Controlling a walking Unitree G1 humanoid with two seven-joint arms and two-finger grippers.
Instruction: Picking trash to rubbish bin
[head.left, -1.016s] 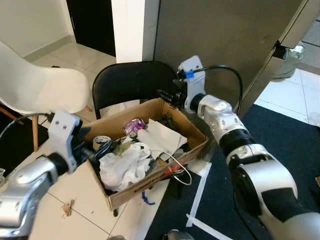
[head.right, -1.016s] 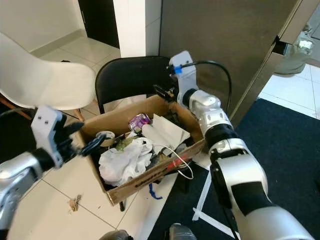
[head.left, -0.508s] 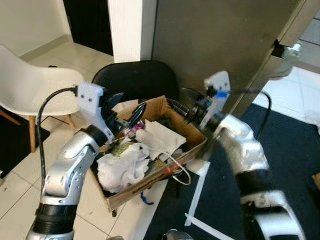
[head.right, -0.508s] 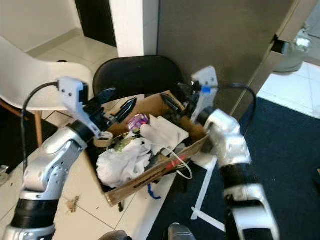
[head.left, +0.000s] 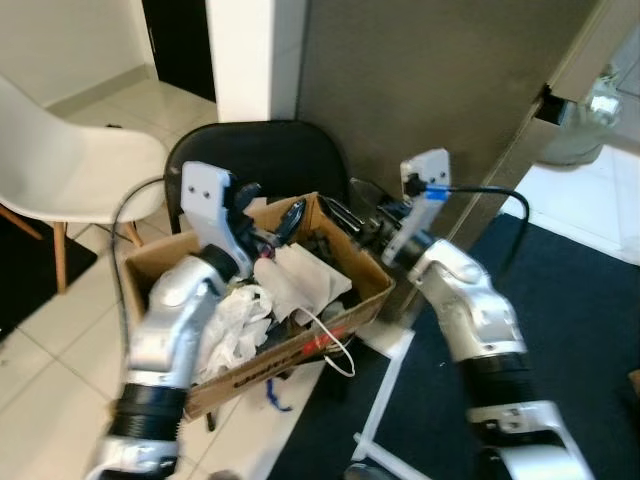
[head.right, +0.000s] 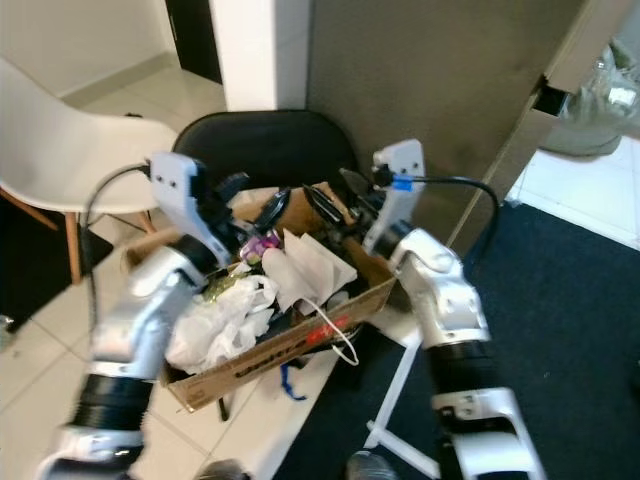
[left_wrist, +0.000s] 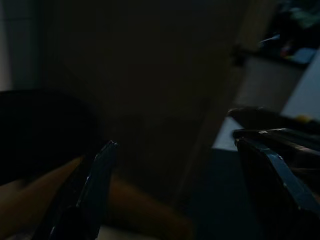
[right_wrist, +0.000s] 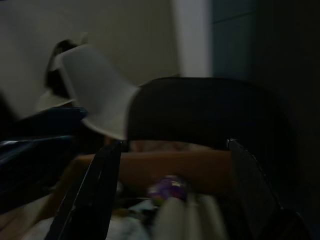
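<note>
Both head cameras look forward and down from above at a cardboard box (head.left: 290, 345) of rubbish resting on a black chair (head.left: 255, 160), the right eye framing the same scene slightly shifted. The left wrist camera, close in and dark, peers along its black fingers (left_wrist: 92, 190) over the box's rim toward a grey partition (left_wrist: 150, 75). The right wrist camera faces the opposite way across the box, sharing the black chair and a white chair (right_wrist: 95, 90) with the head views

One cardboard box (head.left: 340, 310), two chairs (head.left: 265, 160), two grippers (head.left: 275, 215).
</note>
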